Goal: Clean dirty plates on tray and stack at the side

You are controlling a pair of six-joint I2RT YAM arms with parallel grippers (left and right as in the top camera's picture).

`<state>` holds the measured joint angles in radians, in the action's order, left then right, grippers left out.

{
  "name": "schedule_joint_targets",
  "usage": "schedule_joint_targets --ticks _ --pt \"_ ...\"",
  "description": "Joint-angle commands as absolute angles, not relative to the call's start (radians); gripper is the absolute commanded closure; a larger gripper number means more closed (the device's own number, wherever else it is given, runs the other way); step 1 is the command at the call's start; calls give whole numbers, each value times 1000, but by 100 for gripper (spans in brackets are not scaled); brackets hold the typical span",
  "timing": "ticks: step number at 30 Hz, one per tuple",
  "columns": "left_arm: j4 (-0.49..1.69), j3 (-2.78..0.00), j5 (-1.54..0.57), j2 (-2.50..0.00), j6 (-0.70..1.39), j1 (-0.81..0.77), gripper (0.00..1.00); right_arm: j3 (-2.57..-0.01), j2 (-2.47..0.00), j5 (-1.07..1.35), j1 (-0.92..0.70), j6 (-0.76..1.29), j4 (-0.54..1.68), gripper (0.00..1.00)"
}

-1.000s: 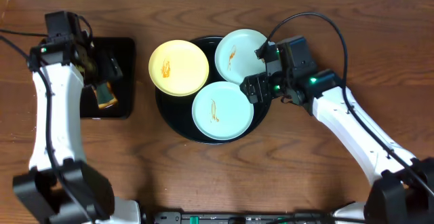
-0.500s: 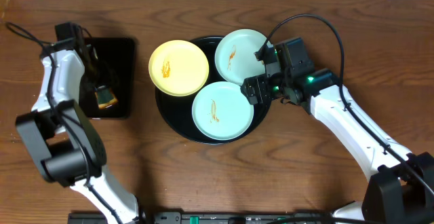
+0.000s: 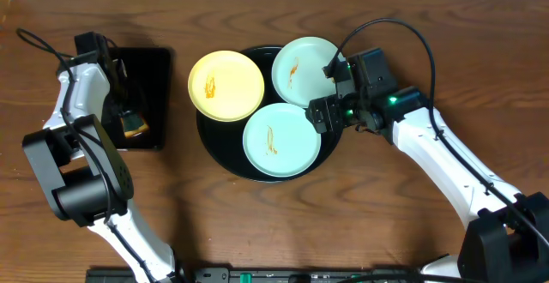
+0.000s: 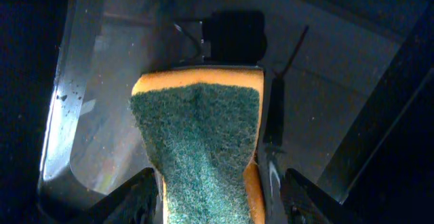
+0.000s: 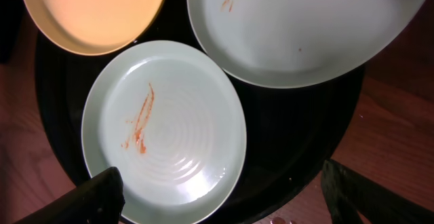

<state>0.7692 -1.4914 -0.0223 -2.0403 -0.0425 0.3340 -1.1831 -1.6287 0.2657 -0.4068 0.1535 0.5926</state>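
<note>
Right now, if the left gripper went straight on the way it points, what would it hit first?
The sponge, green scouring side up, straight ahead of the left gripper in the small black tray. It probably touches the sponge before the tray, but depth is hard to judge.

overhead: we see bright, even light on the surface [image 3: 257,231], shadows soft | left wrist: we get a dim picture, black corners, pale glare on the small black tray [image 4: 88,102], sponge [image 4: 196,149] sharp | right wrist: blue plate [image 5: 169,136] clear, lower corners dark
</note>
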Motion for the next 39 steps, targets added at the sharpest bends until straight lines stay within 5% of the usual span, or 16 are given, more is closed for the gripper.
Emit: schedule_joint_targets --ticks 1,39 --pt "764 -1493 -13 -2064 -52 341 40 -1202 -1637 239 -413 160 597 9" --pt "697 -1443 -14 -2094 -52 341 62 -1202 -1637 236 -413 160 606 11"
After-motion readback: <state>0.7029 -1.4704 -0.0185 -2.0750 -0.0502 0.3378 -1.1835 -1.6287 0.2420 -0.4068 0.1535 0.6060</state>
